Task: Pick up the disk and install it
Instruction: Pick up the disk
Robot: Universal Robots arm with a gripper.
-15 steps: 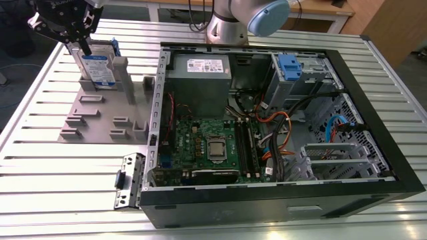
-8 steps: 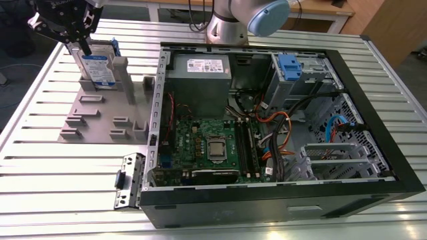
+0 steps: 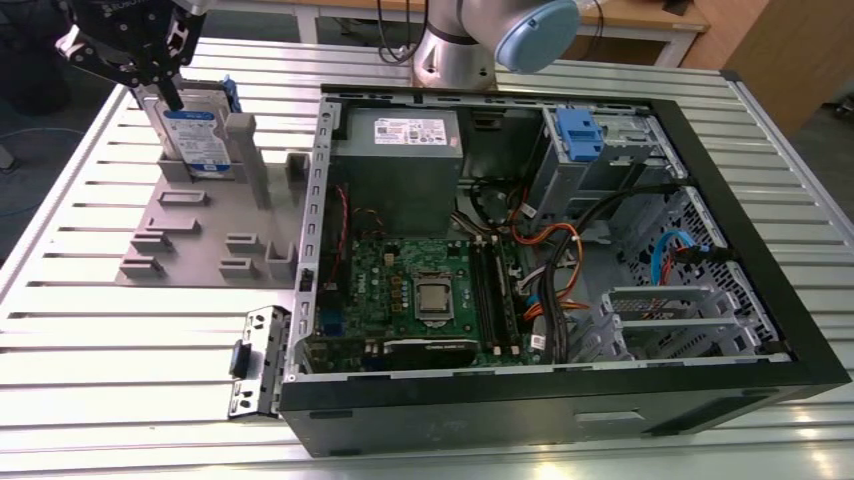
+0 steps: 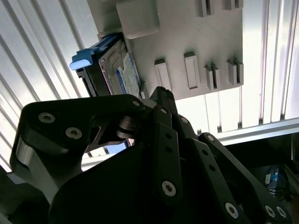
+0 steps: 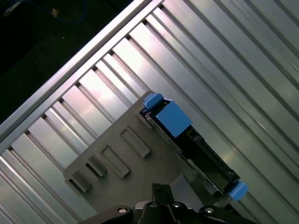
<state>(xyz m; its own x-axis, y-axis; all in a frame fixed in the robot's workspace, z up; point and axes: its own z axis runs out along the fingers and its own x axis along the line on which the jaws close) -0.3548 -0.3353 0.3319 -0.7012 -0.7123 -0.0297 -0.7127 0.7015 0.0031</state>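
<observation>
A: Where do we have the gripper (image 3: 172, 98)?

B: We see it right over the disk (image 3: 200, 140), at the far corner on the exterior view's left. Its black tip comes down across the labelled face, close to the top edge.

A: Spread, or pinching the disk?

B: Neither, we have it shut on nothing. In the second wrist view the gripper (image 4: 160, 93) ends just beside the disk (image 4: 124, 70).

A: And how does the disk sit?

B: We find it upright on 1 short edge, slotted into the grey holder (image 3: 187, 235), with a post (image 3: 240, 140) just beside it. Its blue bracket (image 3: 230, 95) frames the far side. In the first wrist view we look down on its dark top edge (image 5: 201, 149), with 2 blue bracket ends (image 5: 173, 119), above the gripper (image 5: 161, 196).

A: What lies further out?

B: We see the holder flat on the slatted table (image 3: 134, 330), near the open computer case (image 3: 747, 250) on the exterior view's right. Inside the case we make out the motherboard (image 3: 414, 290), a grey metal box (image 3: 396, 150) and a blue clip (image 3: 577, 130) in the bay. The arm (image 3: 461, 50) stands behind the case. The disk is outside the case.
</observation>
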